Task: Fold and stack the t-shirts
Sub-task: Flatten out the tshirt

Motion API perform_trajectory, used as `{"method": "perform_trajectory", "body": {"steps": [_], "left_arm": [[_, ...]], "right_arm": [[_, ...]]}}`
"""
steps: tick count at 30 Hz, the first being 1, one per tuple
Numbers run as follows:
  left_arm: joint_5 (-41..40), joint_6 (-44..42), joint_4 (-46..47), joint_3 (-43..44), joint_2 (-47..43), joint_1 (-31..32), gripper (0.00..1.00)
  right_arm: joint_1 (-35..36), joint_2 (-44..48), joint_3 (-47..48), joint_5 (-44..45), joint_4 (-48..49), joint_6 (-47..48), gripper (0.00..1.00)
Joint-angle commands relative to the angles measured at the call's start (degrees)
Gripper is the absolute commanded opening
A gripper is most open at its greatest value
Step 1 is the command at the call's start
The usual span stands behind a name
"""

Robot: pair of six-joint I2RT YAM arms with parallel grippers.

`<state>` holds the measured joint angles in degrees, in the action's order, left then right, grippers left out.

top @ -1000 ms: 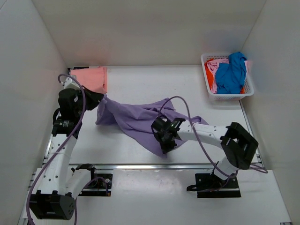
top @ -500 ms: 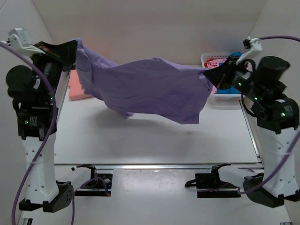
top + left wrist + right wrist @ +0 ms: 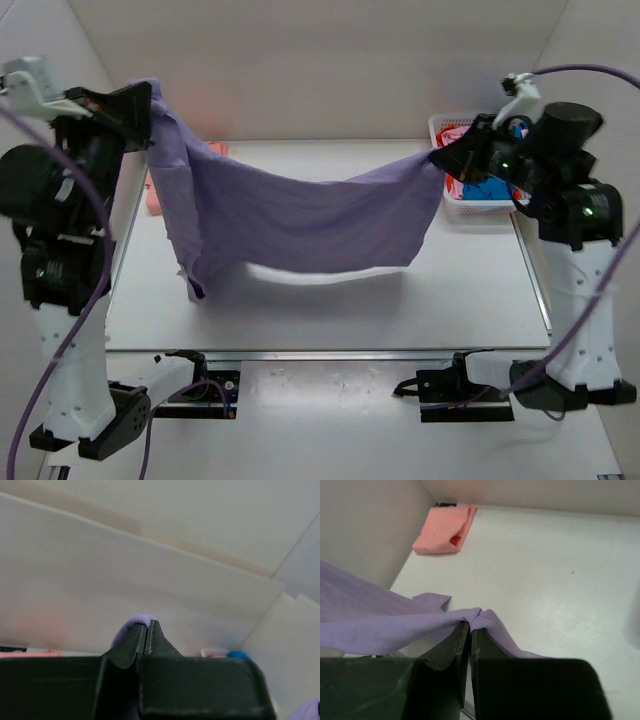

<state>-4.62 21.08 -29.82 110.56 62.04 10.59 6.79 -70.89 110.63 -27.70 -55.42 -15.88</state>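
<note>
The lavender t-shirt (image 3: pixel 300 215) hangs in the air, stretched between my two pincers. My left pincer (image 3: pixel 140 108) is clamped tight on one end high by the left wall. My right pincer (image 3: pixel 470 627) is pinched on a bunched edge, up in front of the white basket (image 3: pixel 480 208). The cloth sags in the middle and droops lowest on the left. I cannot tell whether that tip touches the surface (image 3: pixel 330 310).

I judge this to be the spreading step, before any fold. Next I should lower both ends together with the cloth kept taut, so it lands flat on the bare middle.

The folded salmon-pink t-shirt (image 3: pixel 444 530) lies in the far left corner, behind the hanging cloth, and I must not sweep over it. The basket sits far right, close to my right arm. The walls stand close on both sides, and the near edge lies just in front of the drooping hem.
</note>
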Motion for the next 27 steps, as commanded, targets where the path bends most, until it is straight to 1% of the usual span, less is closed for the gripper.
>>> {"method": "perform_trajectory", "body": {"steps": [1, 2, 4, 6, 8, 9, 10, 11, 12, 13, 14, 15, 16, 17, 18, 21, 22, 23, 24, 25, 27], "left_arm": [[8.9, -1.0, -1.2, -6.7, 6.8, -4.5, 0.00], [10.9, -1.0, -0.5, -7.9, 7.6, -4.9, 0.00], [15.8, -1.6, -0.1, -11.7, 11.9, -6.5, 0.00], [17.5, -3.0, -1.6, -11.6, 16.1, -6.4, 0.00], [17.9, -4.5, -4.2, -8.9, 21.3, -6.5, 0.00], [17.9, -5.2, -5.6, -5.8, 24.5, -6.9, 0.00], [17.6, -5.5, -5.9, -2.3, 27.1, -7.3, 0.00], [18.0, -5.4, -6.5, -0.3, 29.3, -7.7, 0.00], [18.1, -5.5, -7.8, 4.9, 30.2, -8.1, 0.00], [17.6, -5.9, -8.1, 10.6, 31.5, -8.8, 0.00], [17.6, -6.2, -9.1, 13.7, 32.9, -9.6, 0.00], [18.1, -6.3, -10.6, 20.1, 33.4, -10.0, 0.00], [18.2, -5.9, -10.2, 23.1, 33.0, -10.4, 0.00], [18.1, -5.9, -7.4, 22.2, 30.2, -12.7, 0.00], [18.1, -5.4, -5.3, 20.0, 28.9, -12.7, 0.00], [17.3, -6.7, -5.3, 17.5, 24.2, -11.2, 0.00], [18.0, -6.5, -5.7, 14.4, 22.5, -11.4, 0.00], [18.5, -7.0, -5.9, 8.9, 19.7, -8.8, 0.00], [18.3, -7.3, -5.7, 5.1, 16.1, -7.8, 0.00], [18.0, -7.5, -5.3, -3.3, 14.4, -7.2, 0.00], [18.3, -6.5, -3.8, -21.2, 5.8, -6.4, 0.00]], "right_arm": [[1.0, -5.4, -5.0, 1.9, 4.0, 1.8, 0.00], [1.3, -6.2, -5.4, 2.6, 4.7, 2.3, 0.00], [1.1, -10.3, -6.6, 3.3, 6.0, 3.0, 0.00], [0.8, -14.7, -5.3, 5.0, 7.2, 4.4, 0.00], [1.0, -21.6, -1.8, 6.8, 6.8, 6.0, 0.00], [1.1, -23.7, 3.3, 8.6, 5.0, 7.3, 0.00], [1.6, -27.9, 10.2, 9.5, 4.1, 7.8, 0.00], [2.7, -31.8, 14.4, 11.9, 1.3, 8.6, 0.00], [1.5, -32.2, 18.3, 11.4, 3.0, 7.9, 0.00], [1.6, -30.9, 18.7, 9.5, 5.9, 6.6, 0.00], [0.8, -29.8, 19.5, 9.9, 6.6, 6.0, 0.00], [0.3, -29.4, 21.7, 11.8, 7.2, 5.3, 0.00], [0.0, -28.5, 23.6, 11.5, 7.9, 5.2, 0.00], [-0.6, -27.0, 23.7, 11.3, 8.5, 4.5, 0.00], [-1.7, -26.2, 22.6, 9.3, 9.7, 3.7, 0.00], [-5.3, -22.2, 15.4, 5.1, 12.0, 3.2, 0.00], [-5.0, -21.9, 12.1, 5.6, 11.1, 4.0, 0.00], [-5.6, -21.6, 8.0, 5.9, 10.3, 4.7, 0.00], [-5.8, -21.0, 5.1, 6.3, 10.0, 5.7, 0.00], [-5.5, -19.7, -0.5, 6.4, 10.0, 6.2, 0.00], [-4.4, -16.7, -15.3, 7.0, 10.6, 6.4, 0.00]]}}
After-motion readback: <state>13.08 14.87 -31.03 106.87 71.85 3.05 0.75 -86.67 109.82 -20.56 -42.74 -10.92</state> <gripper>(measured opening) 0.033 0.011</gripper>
